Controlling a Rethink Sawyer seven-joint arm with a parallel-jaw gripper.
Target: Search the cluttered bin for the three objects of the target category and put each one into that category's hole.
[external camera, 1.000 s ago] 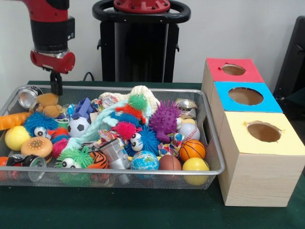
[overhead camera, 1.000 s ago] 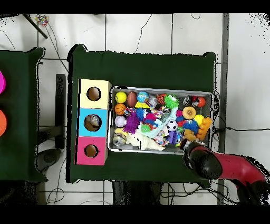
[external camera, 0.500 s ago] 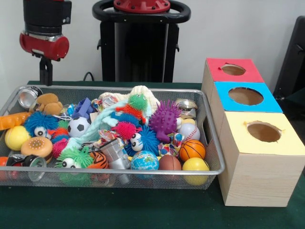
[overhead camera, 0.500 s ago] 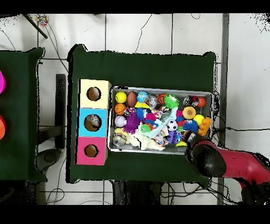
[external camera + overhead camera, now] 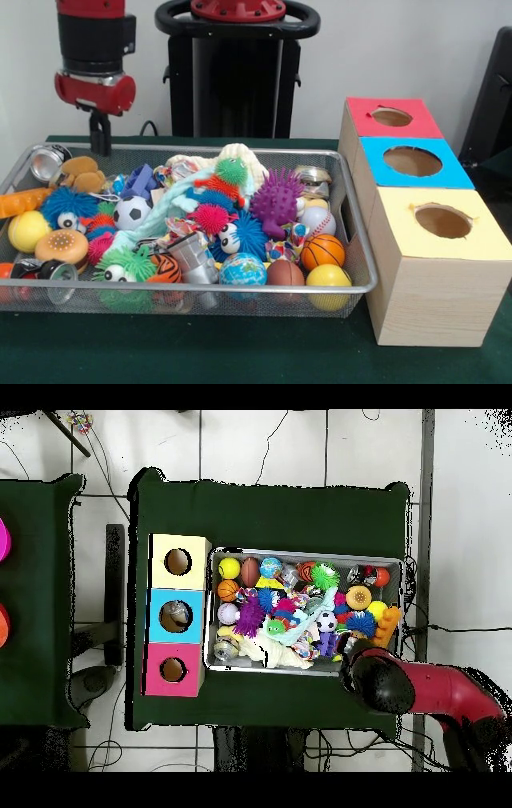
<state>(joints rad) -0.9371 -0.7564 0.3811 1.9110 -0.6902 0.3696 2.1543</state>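
Observation:
The silver wire-mesh bin (image 5: 240,289) is packed with toys: spiky balls, a soccer ball (image 5: 132,212), a basketball (image 5: 322,250), a baseball (image 5: 318,220), a tan teddy bear (image 5: 82,174) and a silver can (image 5: 46,162). My gripper (image 5: 100,142) hangs above the bin's back left corner, just over the rim. Its fingers look closed together with nothing between them. In the overhead view the arm's head (image 5: 376,680) hides the gripper at the bin's (image 5: 305,551) lower right corner.
Three wooden boxes stand in a row right of the bin, with a red-topped hole (image 5: 391,117), a blue-topped hole (image 5: 412,161) and a yellow-topped hole (image 5: 442,221). The robot's pedestal (image 5: 237,72) rises behind the bin.
The gripper rose from near the teddy bear and drifted left, then came back right and slightly down. The toys in the bin have not moved.

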